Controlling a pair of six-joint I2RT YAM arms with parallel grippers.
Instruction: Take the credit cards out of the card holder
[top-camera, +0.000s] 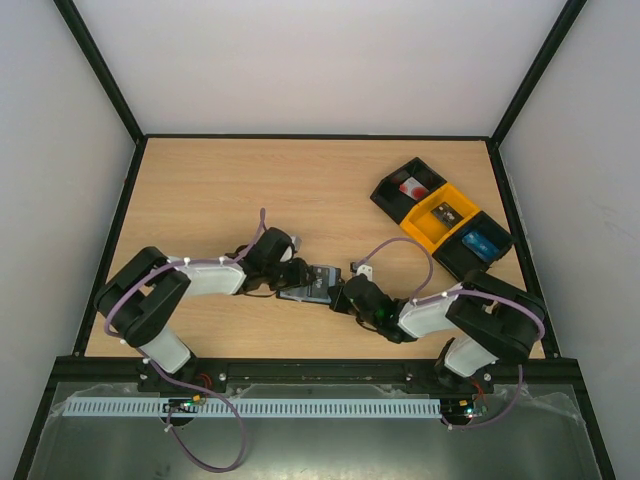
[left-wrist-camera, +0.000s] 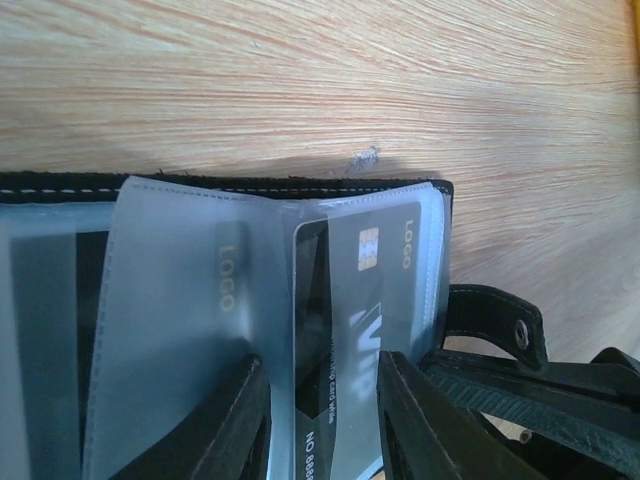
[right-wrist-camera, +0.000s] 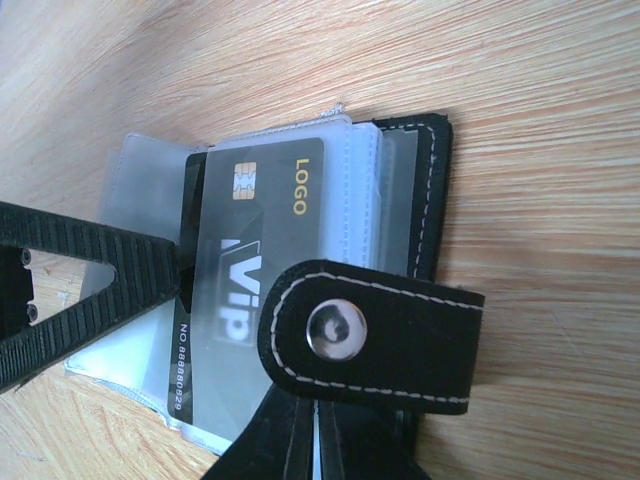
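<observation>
The holder (top-camera: 308, 283) lies open on the table (top-camera: 220, 190), near the front edge, between my two claws. The right claw (right-wrist-camera: 315, 425) is closed to a slit at the holder's near edge. I judge it is clamping the cover, though the strap (right-wrist-camera: 400, 340) hides its tips. The left claw (left-wrist-camera: 320, 365) stands moderately apart, one finger on each side of a clear sleeve (left-wrist-camera: 170, 300) that holds a dark card (left-wrist-camera: 370, 300). I cannot tell whether its pads grip anything.

The step in hand is drawing this card out of its sleeve. The card's long axis runs away from both wrist cameras. Its chip end is at the far side and its number end is nearest the fingers. A welded seam crosses the sleeve's far edge, and I judge the mouth is on the left side.

To do this well, I'd keep the right claw firm so the holder cannot slide. With the left claw I'd pinch only the card, not the plastic. Then I'd pull sideways, across the long axis, out of the sleeve's open left side, keeping the card flat so it doesn't jam in the sleeve.
</observation>
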